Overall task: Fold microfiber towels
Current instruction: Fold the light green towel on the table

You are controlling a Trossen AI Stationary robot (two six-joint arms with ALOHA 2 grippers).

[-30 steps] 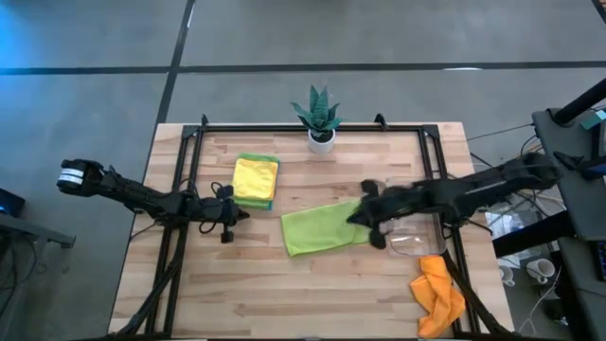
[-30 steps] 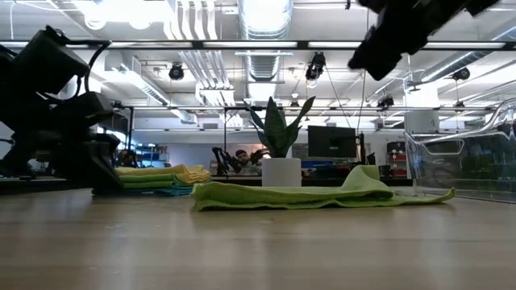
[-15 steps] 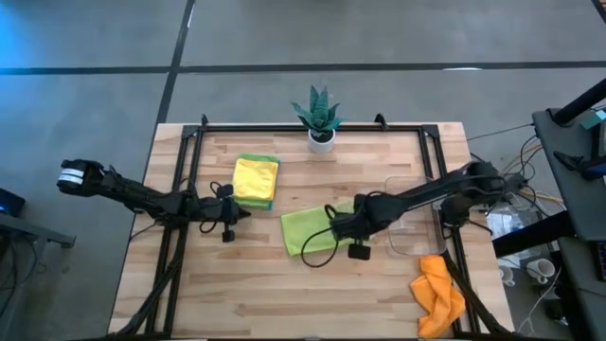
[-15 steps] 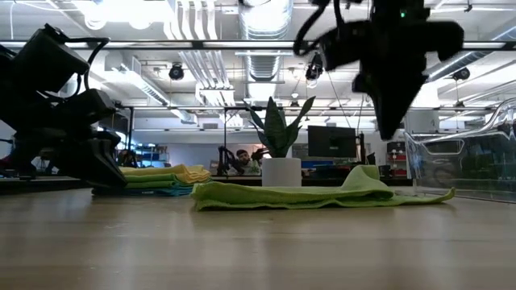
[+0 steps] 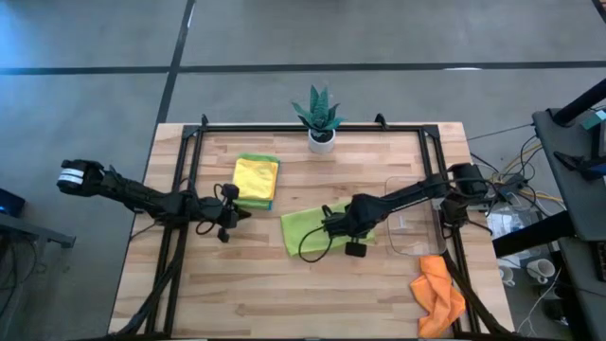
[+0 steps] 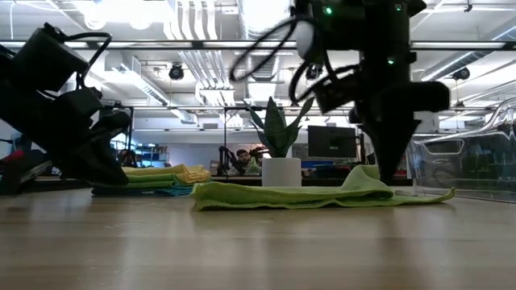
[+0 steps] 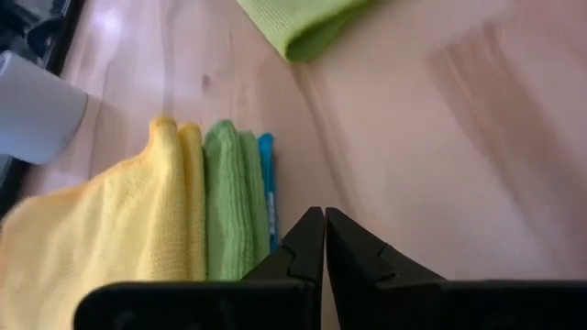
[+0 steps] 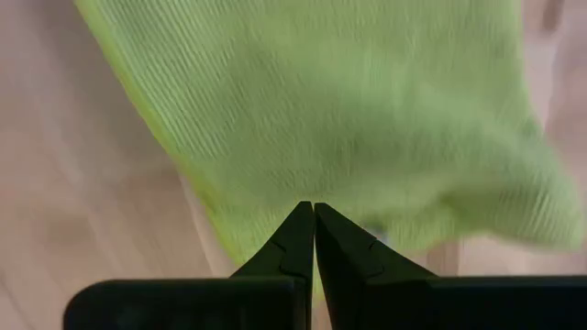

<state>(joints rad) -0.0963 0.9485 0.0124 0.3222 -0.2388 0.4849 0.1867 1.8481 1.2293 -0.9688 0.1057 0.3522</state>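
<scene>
Both jaws read fully closed from where I sit, and I see nothing caught in either pair. On the right gripper (image 5: 329, 225) the two dark fingers (image 8: 295, 240) meet in a point above the green towel (image 5: 312, 228); I can't tell if the tips touch the cloth. That towel lies partly folded near the middle of the table (image 5: 284, 294), a little toward the right edge, with one end humped up in the low view. The right arm reaches in from the right edge, low across the tray (image 5: 417, 248).

My left gripper (image 5: 244, 215) waits near the left edge, just beside the stack (image 5: 257, 179), its fingers (image 7: 312, 240) pressed together and pointing at the stack's near side. The stack sits toward the far edge, left of centre: a yellow towel (image 7: 128, 220) on top, a green one (image 7: 234, 206) under it and a blue one (image 7: 266, 188) at the bottom, all folded. I see no contact between the left gripper and the stack.

An orange towel (image 5: 438, 296) lies crumpled at the near right corner, wholly on the table top, next to the tray. At the middle of the far edge stands the plant (image 5: 319, 116) in its white pot.
</scene>
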